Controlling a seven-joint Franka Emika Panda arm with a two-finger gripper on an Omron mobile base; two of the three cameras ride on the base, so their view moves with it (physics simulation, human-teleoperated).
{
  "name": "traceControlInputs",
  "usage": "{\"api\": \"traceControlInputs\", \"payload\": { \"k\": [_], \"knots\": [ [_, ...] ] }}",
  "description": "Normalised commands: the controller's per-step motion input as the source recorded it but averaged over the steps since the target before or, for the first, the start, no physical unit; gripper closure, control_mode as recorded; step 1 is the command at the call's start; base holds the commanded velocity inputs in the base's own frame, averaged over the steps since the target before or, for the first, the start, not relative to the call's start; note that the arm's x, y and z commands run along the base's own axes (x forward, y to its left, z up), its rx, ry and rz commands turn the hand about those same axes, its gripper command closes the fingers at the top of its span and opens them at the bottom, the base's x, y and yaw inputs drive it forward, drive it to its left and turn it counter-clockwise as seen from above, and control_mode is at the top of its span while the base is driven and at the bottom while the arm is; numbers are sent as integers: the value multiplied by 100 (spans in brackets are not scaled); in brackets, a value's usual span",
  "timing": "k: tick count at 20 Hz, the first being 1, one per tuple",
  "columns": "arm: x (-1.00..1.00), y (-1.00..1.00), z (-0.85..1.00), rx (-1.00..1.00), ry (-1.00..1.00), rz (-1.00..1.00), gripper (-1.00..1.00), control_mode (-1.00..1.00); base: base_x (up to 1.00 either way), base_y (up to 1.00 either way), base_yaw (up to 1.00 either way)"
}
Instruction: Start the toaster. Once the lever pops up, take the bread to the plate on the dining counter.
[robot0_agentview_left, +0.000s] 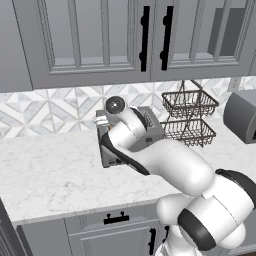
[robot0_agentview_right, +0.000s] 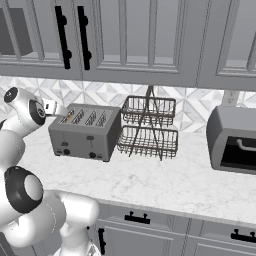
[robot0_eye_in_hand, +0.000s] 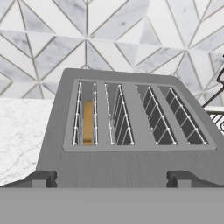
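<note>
The grey four-slot toaster (robot0_agentview_right: 85, 132) stands on the marble worktop against the tiled wall, its two levers and two black knobs facing the room. In the left base view my arm covers most of the toaster (robot0_agentview_left: 154, 129). The bread (robot0_eye_in_hand: 87, 122), a tan slice, sits deep in the leftmost slot of the toaster (robot0_eye_in_hand: 131, 166). My gripper (robot0_eye_in_hand: 111, 180) hovers just above the toaster's front top edge, open, its two dark fingertips (robot0_eye_in_hand: 43, 179) set wide apart with nothing between them. The plate and the dining counter are out of view.
A two-tier wire basket rack (robot0_agentview_right: 149, 127) stands right beside the toaster. Farther right is a grey toaster oven (robot0_agentview_right: 234, 140). Grey wall cabinets (robot0_agentview_right: 150, 40) hang low over the worktop (robot0_agentview_right: 165, 185). Drawers with black handles run below its front edge.
</note>
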Motion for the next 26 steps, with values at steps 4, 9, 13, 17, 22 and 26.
{"api": "traceControlInputs", "payload": {
  "k": [4, 9, 13, 17, 22, 26],
  "knots": [
    [0, 0, 0, 0, 0, 0, -100, -100, 0, 0, 0],
    [0, 0, 0, 0, 0, 0, -100, -100, 0, 0, 0],
    [0, 0, 0, 0, 0, 0, -100, -100, 0, 0, 0],
    [0, 0, 0, 0, 0, 0, -100, -100, 0, 0, 0],
    [0, 0, 0, 0, 0, 0, -100, -100, 0, 0, 0],
    [0, 0, 0, 0, 0, 0, -100, -100, 0, 0, 0]
  ]
}}
